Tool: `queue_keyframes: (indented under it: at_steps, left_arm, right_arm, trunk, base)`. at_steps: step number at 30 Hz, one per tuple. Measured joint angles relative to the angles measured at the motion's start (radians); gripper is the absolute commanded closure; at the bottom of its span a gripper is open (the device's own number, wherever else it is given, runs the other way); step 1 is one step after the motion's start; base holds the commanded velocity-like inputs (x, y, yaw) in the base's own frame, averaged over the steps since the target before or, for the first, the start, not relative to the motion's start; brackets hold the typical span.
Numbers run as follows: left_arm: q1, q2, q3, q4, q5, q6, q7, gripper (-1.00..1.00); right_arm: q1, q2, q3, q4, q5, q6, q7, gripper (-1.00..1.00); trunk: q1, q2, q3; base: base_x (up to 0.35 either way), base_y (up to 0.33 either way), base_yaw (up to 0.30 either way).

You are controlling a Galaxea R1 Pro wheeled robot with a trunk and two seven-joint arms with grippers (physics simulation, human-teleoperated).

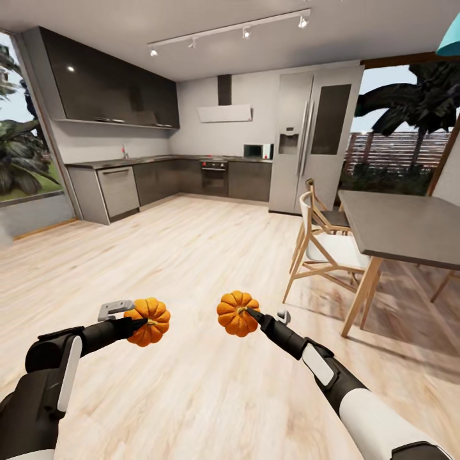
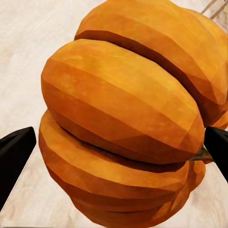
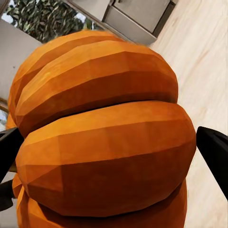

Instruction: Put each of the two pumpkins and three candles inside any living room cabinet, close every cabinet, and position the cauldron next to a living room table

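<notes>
Both arms reach out low ahead of you, each carrying a pumpkin over bare wood floor, well short of the dining table [image 1: 409,230] and nearer you than its chairs [image 1: 322,246]. Left gripper [image 1: 137,324] has its jaws closed on the left pumpkin [image 1: 148,321]; right gripper [image 1: 250,314] is clamped on the right pumpkin [image 1: 237,313]. In the wrist views the fingers sit at the flanks of each ribbed body [image 2: 123,123] [image 3: 104,137]. Judge them light, rigid and smooth, prone to rolling in the grip; the ribs give the pads purchase. Squat, round bodies: short axis runs stem to base. Right stem points toward its gripper; left axis I cannot tell. Cabinets show; kitchen lies beyond the table.
</notes>
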Motion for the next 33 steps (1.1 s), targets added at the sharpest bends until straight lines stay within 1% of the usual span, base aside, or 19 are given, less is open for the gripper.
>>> queue_keyframes:
  at_steps: [20, 24, 26, 33]
  left_arm:
    - [0.000, -0.001, 0.000, 0.000, 0.000, 0.003, 0.001, 1.00]
    - [0.000, -0.002, 0.000, 0.000, 0.001, 0.004, 0.001, 1.00]
    - [0.000, -0.001, 0.000, 0.000, -0.006, 0.002, 0.002, 1.00]
    - [0.000, -0.001, 0.003, 0.000, -0.002, 0.003, 0.002, 1.00]
  right_arm:
    - [0.000, -0.001, 0.002, 0.000, 0.000, -0.001, 0.002, 1.00]
    - [0.000, -0.002, 0.001, -0.001, 0.000, -0.001, 0.000, 1.00]
    - [0.000, -0.002, 0.002, 0.000, 0.002, -0.001, 0.000, 1.00]
    - [0.000, -0.002, 0.003, 0.001, 0.002, 0.002, -0.002, 1.00]
  trunk:
    - [-0.077, 0.140, 0.085]
    - [-0.092, 0.168, 0.102]
    - [-0.099, 0.182, 0.111]
    - [-0.127, 0.231, 0.141]
  base:
    - [0.000, 0.000, 0.228]
    - [-0.134, 0.055, 0.222]
    - [-0.084, 0.033, 0.218]
    - [-0.012, 0.005, 0.217]
